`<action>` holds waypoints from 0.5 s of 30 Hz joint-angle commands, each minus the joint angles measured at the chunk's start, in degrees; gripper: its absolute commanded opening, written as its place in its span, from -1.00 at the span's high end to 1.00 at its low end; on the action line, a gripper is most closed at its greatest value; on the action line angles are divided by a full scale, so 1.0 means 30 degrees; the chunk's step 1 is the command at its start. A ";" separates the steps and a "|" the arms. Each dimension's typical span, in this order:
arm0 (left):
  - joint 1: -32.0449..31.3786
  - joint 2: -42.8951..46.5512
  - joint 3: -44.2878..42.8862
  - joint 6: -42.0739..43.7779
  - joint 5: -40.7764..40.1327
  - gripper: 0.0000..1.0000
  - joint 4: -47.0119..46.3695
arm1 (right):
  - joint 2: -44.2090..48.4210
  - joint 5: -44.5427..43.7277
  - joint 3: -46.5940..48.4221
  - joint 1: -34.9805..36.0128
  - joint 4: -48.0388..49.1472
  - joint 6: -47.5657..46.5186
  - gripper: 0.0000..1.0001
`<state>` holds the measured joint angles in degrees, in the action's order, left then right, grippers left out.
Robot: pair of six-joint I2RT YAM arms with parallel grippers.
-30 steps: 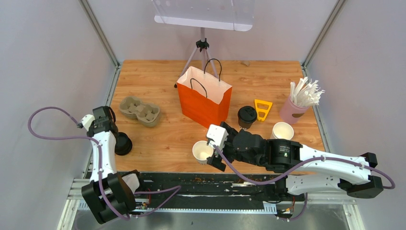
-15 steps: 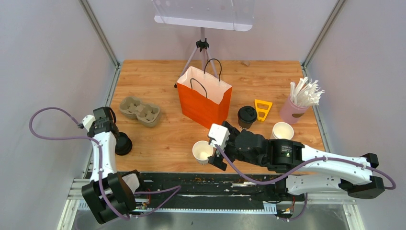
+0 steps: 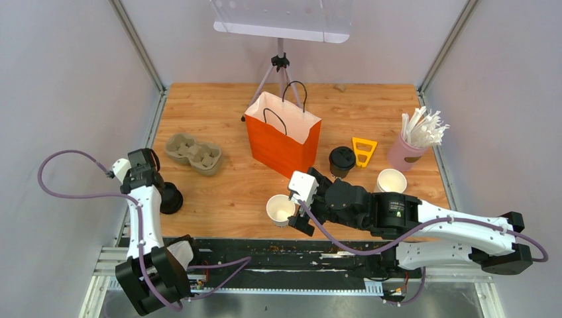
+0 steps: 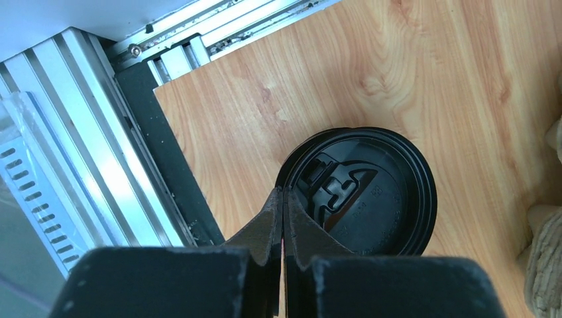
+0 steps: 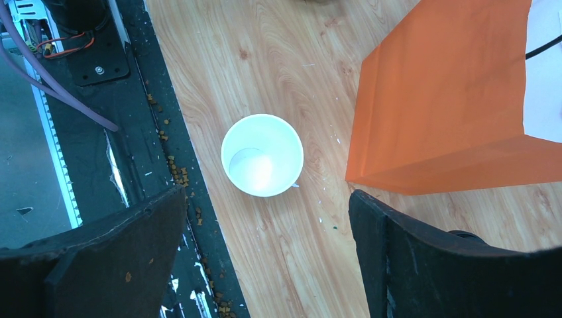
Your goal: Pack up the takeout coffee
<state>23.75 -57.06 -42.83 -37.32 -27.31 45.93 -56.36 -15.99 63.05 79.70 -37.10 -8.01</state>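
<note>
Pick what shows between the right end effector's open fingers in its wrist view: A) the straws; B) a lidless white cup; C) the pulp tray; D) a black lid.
B: a lidless white cup sits beside the orange bag, below the open right end effector.

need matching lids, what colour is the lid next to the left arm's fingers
Black. The plastic lid shows best in the left wrist view.

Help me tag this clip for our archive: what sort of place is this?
Probably a lab robot test cell, not a café: bare grey walls box in one wooden table, a tripod stands at the back, and two robot arms are mounted along the near edge.
</note>
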 commanded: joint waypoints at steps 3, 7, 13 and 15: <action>0.0205 0.0767 -0.0633 -0.0551 -0.0702 1.00 0.0112 | 0.0194 -0.0241 0.0137 0.0014 0.0561 0.0117 -0.85; 0.0215 0.0388 -0.0623 -0.0430 -0.0428 0.81 0.0088 | 0.0157 -0.0168 0.0246 0.0034 0.0505 0.0194 -0.85; 0.0201 0.0401 -0.0218 -0.0319 0.0153 0.57 -0.0221 | 0.0323 -0.0149 0.0291 0.0032 0.0385 0.0239 -0.85; 0.0223 0.0459 -0.0128 -0.0562 0.0004 0.93 -0.0167 | 0.0375 -0.0150 0.0283 0.0033 0.0356 0.0267 -0.85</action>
<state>23.77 -56.21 -42.89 -37.89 -26.94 46.24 -56.36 -15.97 63.05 79.70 -37.12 -7.99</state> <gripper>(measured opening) 0.163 0.923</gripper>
